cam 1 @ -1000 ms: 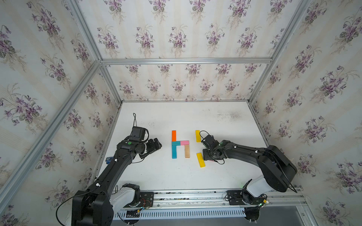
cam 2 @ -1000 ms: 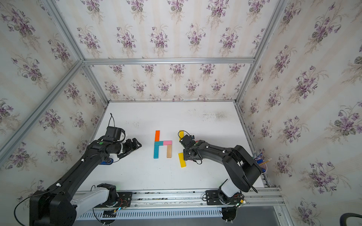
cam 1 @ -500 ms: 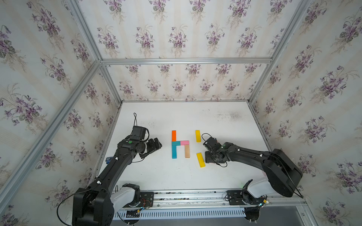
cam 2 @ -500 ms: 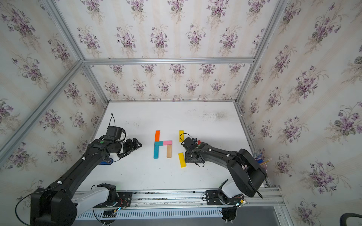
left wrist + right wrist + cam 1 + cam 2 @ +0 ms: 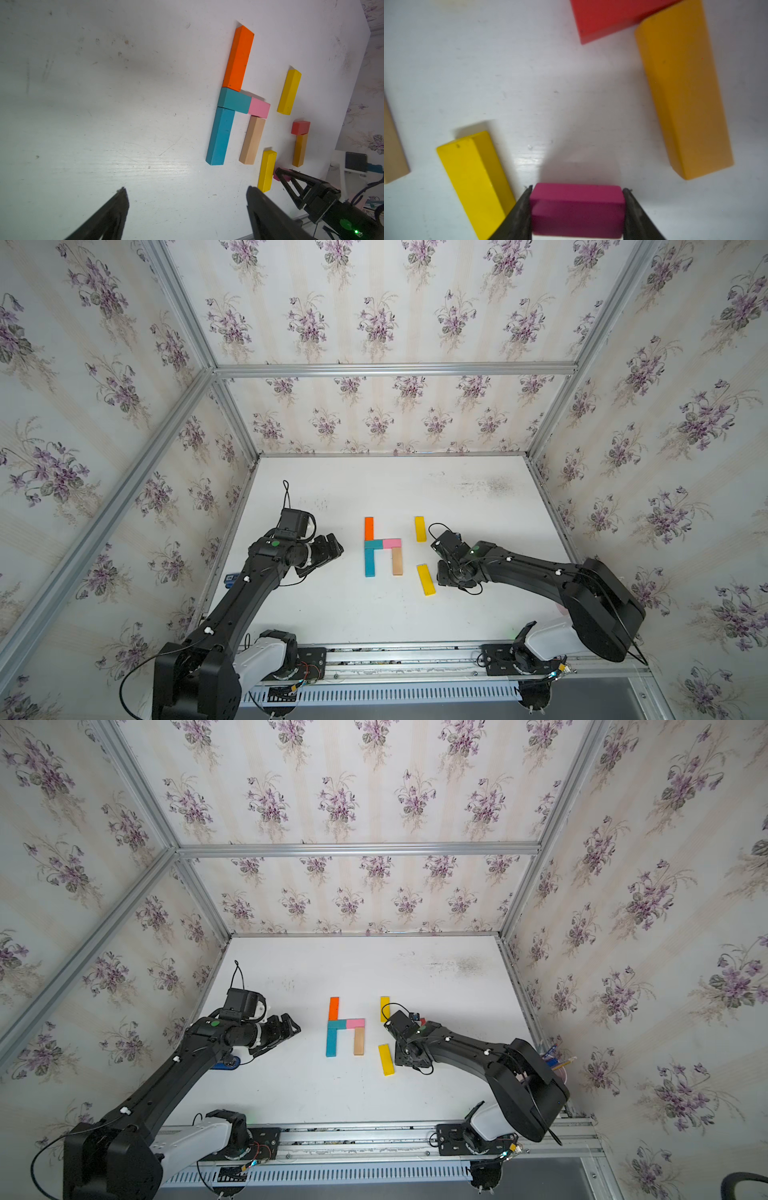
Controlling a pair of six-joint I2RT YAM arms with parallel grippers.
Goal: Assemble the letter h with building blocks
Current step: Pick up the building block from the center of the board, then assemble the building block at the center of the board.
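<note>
The h lies flat mid-way on the counter. Stem = orange block at the far end, then one end of short teal block, then long teal block toward the robot. The short teal runs sideways into pink block, and plain wood block comes down from the pink as 2nd leg, all touching. Loose to the right of it are far yellow block and near yellow block, the latter a bit askew, the two well apart. Further right, red block touches an end of amber block. Magenta block sits just beside near yellow block, btwn the jaws of right hand. These are closed in against its two short ends, no gap showing; can't tell if it's off the counter. Left hand hovers left of the h, well apart from it, jaws spread wide w/ nothing in them.
</note>
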